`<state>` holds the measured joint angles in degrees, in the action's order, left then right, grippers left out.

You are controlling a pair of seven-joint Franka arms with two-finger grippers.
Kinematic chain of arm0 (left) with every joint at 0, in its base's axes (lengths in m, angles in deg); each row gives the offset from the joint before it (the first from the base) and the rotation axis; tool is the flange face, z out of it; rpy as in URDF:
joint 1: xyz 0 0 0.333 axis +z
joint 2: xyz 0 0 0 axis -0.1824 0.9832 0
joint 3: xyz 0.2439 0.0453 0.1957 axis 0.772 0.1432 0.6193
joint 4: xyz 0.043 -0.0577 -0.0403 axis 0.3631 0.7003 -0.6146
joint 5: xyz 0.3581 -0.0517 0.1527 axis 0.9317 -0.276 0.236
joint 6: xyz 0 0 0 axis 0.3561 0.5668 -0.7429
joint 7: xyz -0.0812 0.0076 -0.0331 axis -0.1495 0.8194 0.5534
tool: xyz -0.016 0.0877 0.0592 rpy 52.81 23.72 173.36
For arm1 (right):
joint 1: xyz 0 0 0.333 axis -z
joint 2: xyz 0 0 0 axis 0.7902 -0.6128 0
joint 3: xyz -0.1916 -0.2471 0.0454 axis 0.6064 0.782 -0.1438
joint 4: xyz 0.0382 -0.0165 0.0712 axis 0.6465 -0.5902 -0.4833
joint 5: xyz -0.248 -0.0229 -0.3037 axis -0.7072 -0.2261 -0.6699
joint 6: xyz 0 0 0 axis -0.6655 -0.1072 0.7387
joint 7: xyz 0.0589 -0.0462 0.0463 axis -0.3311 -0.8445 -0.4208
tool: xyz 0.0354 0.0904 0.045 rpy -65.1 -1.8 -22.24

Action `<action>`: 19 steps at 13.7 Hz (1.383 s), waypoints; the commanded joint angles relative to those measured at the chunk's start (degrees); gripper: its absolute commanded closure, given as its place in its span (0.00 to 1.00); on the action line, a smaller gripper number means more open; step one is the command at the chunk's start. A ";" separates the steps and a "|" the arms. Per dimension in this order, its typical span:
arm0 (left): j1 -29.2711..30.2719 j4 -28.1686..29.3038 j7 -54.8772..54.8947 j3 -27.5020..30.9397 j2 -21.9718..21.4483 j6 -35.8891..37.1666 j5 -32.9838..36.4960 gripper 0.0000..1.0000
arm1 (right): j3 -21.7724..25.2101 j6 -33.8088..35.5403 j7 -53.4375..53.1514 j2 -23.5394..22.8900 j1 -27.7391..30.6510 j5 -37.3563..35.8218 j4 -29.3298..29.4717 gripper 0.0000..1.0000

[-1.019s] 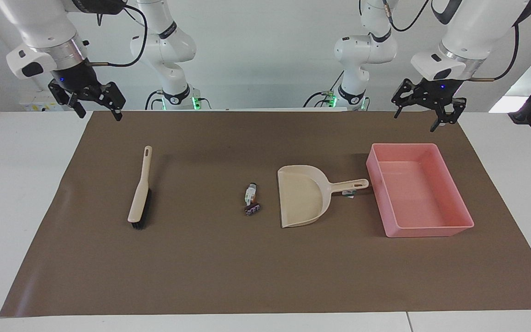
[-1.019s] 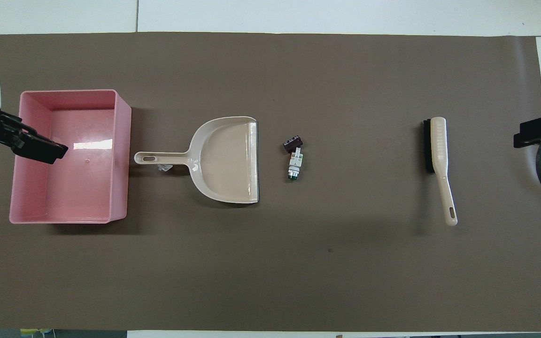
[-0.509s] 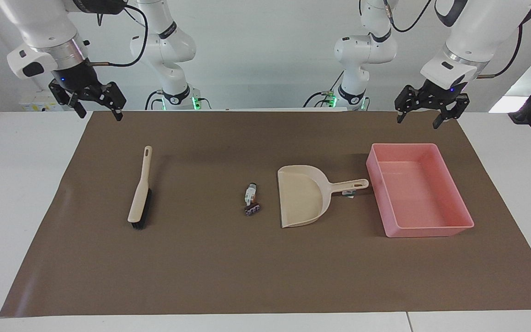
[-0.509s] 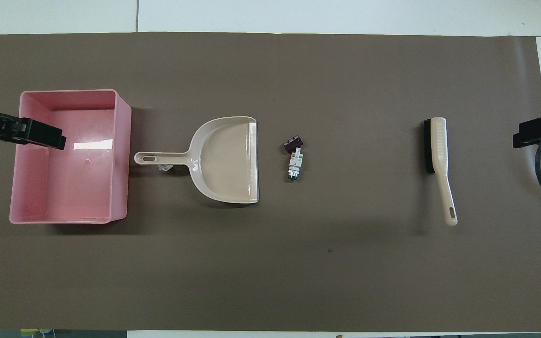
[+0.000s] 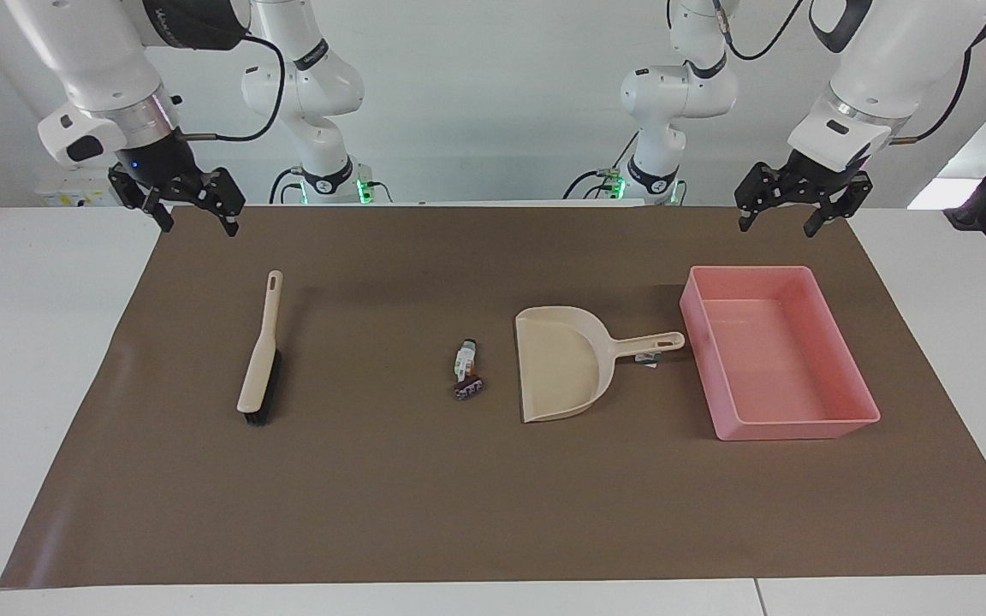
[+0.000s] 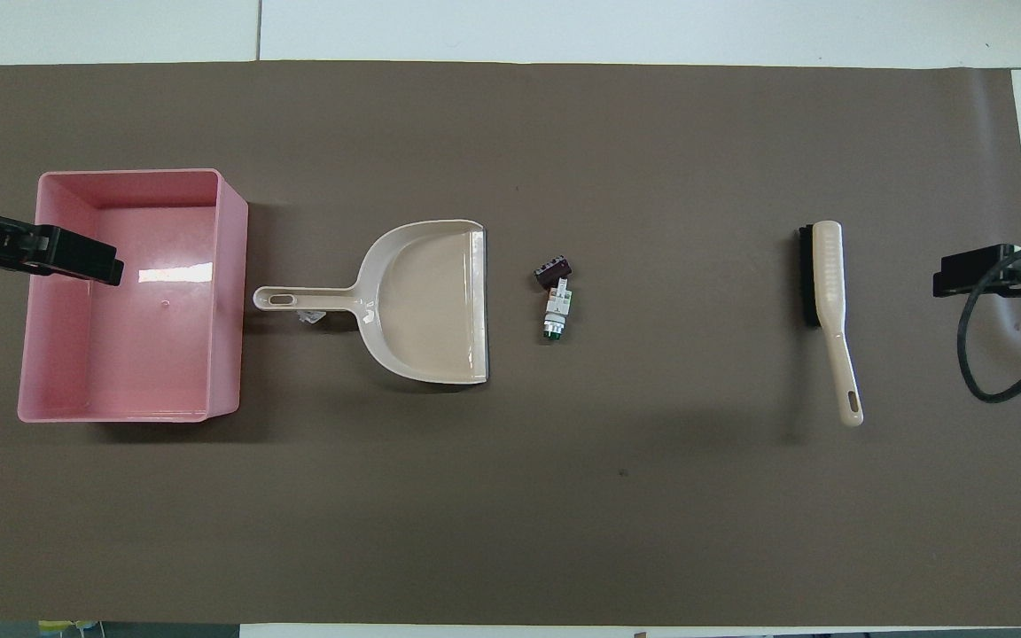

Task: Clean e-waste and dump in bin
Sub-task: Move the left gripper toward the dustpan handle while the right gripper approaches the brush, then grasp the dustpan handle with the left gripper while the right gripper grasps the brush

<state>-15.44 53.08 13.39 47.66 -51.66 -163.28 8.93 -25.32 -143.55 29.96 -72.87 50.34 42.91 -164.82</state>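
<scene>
**Both grippers raised and released; e-waste loose at mid-mat**

Facing view, layout on the brown mat: the e-waste sits just left of frame centre. It is two small pieces touching or nearly so: a white oblong component with a green mark and dark tip, and directly below it in frame a dark ridged block. Neither piece is in the dustpan or the bin.

The beige dustpan lies just right of the pieces in the centre of the frame, its open mouth turned toward them and its handle pointing toward the bin. A small pale scrap rests under the handle; I cannot tell what it is.

The pink bin occupies the right of the frame, upright, with nothing visible inside. The dustpan handle's tip comes close to the bin wall; contact cannot be judged.

A beige hand brush with dark bristles lies at the left of the frame, well apart from the e-waste, handle toward the top.

Left gripper: upper right of the frame, in the air over the mat edge above the bin, fingers spread, holding nothing.

Right gripper: upper left of the frame, in the air over the mat's corner above the brush, fingers spread, holding nothing.
</scene>
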 commanded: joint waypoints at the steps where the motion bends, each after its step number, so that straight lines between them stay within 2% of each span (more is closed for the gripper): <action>1: -0.69 2.07 15.20 -0.80 -1.13 -1.63 0.82 0.00 | -0.32 -5.69 2.83 4.76 0.38 0.18 -9.77 0.00; 5: -6.13 3.21 28.31 -1.42 0.72 -3.82 1.61 0.00 | -0.32 -13.77 3.19 4.32 0.20 0.18 -17.41 0.00; 7: -7.19 4.87 36.22 -1.42 1.33 -7.33 1.70 0.00 | -0.32 -15.01 4.50 1.96 -1.11 0.18 -18.39 0.00; 9: -8.77 9.42 46.93 -1.42 0.20 -14.34 1.61 0.00 | -0.32 -16.24 4.60 0.63 -1.29 0.18 -19.79 0.00; 13: -8.78 13.66 51.19 -1.51 2.11 -17.10 2.49 0.02 | -0.23 -21.60 8.28 0.37 -0.59 0.18 -25.50 0.00; 16: -10.36 19.11 51.02 -1.51 3.09 -22.88 3.90 0.00 | -0.23 -27.65 8.46 0.01 -0.15 0.26 -30.24 0.00; 19: -11.49 20.09 50.67 -1.42 6.85 -26.59 4.16 0.00 | -0.23 -29.25 10.04 -0.51 0.98 0.26 -31.66 0.00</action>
<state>-25.51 72.17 63.73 45.65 -46.46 -187.20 11.70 -25.36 -171.20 37.77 -73.80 49.75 42.91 -195.10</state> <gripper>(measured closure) 0.000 0.000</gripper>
